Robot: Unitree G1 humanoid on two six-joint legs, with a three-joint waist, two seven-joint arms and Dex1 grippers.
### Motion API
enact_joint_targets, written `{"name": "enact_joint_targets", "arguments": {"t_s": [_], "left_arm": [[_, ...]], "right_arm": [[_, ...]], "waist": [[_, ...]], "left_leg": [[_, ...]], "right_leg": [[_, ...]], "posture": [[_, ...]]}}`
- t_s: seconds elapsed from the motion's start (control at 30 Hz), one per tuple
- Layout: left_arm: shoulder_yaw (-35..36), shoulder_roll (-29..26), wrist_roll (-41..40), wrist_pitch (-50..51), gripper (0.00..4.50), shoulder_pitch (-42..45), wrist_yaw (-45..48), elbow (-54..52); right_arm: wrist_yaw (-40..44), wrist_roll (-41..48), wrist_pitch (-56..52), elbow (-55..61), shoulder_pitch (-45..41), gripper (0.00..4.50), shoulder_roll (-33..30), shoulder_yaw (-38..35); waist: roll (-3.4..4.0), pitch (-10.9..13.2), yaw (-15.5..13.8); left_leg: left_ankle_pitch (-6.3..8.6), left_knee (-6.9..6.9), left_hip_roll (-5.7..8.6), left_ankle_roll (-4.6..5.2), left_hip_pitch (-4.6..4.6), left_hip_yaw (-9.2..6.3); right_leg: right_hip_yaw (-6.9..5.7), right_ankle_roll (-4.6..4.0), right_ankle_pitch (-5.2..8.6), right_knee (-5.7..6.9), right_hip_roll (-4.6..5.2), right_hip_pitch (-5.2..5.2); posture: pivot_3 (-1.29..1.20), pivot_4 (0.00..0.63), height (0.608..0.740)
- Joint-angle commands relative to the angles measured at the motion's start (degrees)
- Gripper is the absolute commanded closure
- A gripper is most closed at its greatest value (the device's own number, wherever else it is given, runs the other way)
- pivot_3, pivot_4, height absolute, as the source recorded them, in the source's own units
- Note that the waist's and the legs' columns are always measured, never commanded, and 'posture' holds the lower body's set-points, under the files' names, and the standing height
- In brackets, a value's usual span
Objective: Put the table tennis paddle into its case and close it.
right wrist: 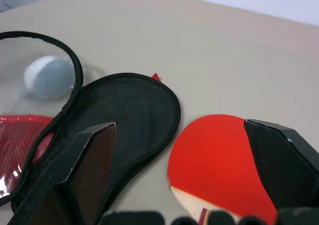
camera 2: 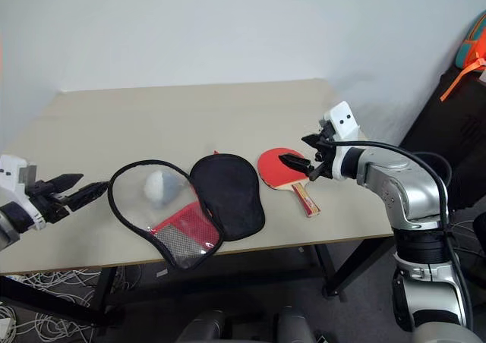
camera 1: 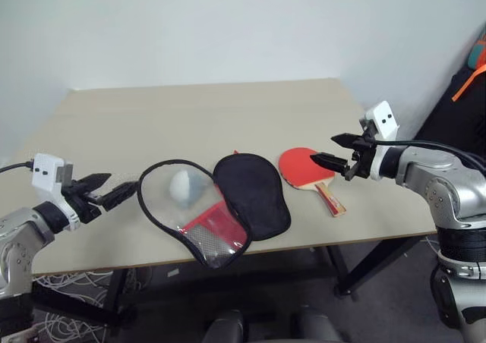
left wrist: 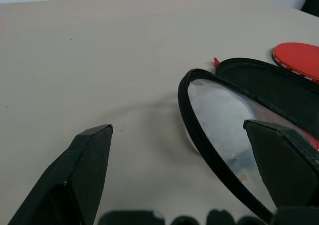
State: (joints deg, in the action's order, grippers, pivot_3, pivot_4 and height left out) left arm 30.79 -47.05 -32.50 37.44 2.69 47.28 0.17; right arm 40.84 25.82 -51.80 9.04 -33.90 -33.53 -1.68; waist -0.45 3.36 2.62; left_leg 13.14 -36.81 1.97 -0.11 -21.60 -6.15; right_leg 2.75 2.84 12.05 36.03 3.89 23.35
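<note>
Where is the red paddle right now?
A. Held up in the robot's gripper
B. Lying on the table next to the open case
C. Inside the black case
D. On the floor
B: the table tennis paddle lies flat on the table, beside the opened case, and neither open gripper holds it.

Case (camera 1: 228, 199) lies open on table (camera 1: 190, 115), paddle (camera 1: 304, 167) just right.

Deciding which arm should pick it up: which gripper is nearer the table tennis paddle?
Right. The right gripper hovers open just above the table tennis paddle; the left gripper, also open, is across the case from it.
</note>
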Motion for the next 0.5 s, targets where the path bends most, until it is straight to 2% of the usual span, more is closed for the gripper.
{"name": "enact_joint_targets", "arguments": {"t_s": [0.03,0.3,0.5], "left_arm": [[1.3,-0.2,-0.7,-1.2,0.00,1.2,-0.6,-1.2],[-2.1,-1.8,0.2,-1.8,0.00,7.0,0.0,1.4],[-4.1,-1.6,-1.2,-0.2,0.00,9.4,0.3,-2.3]], "right_arm": [[-0.9,-0.1,2.2,0.2,-1.1,0.02,1.3,-0.2],[-2.7,0.6,1.5,1.9,0.6,0.02,1.9,-0.7],[-2.5,0.3,1.4,1.7,1.6,0.02,0.6,-0.9]], "waist": [[0.00,0.0,0.1],[0.00,0.0,0.1],[0.00,0.0,0.1]], "left_leg": [[0.00,0.00,-0.01,0.00,0.01,0.00],[0.00,0.00,0.01,0.00,-0.01,0.03],[0.00,0.01,-0.01,0.00,0.00,0.04]], "right_leg": [[-0.01,0.00,0.00,0.00,-0.01,-0.01],[0.00,0.01,-0.01,0.00,-0.02,0.00],[0.02,0.01,-0.01,0.01,-0.03,0.02]], "posture": [[0.00,0.000,0.739],[0.00,0.000,0.739],[0.00,0.000,0.739]]}}
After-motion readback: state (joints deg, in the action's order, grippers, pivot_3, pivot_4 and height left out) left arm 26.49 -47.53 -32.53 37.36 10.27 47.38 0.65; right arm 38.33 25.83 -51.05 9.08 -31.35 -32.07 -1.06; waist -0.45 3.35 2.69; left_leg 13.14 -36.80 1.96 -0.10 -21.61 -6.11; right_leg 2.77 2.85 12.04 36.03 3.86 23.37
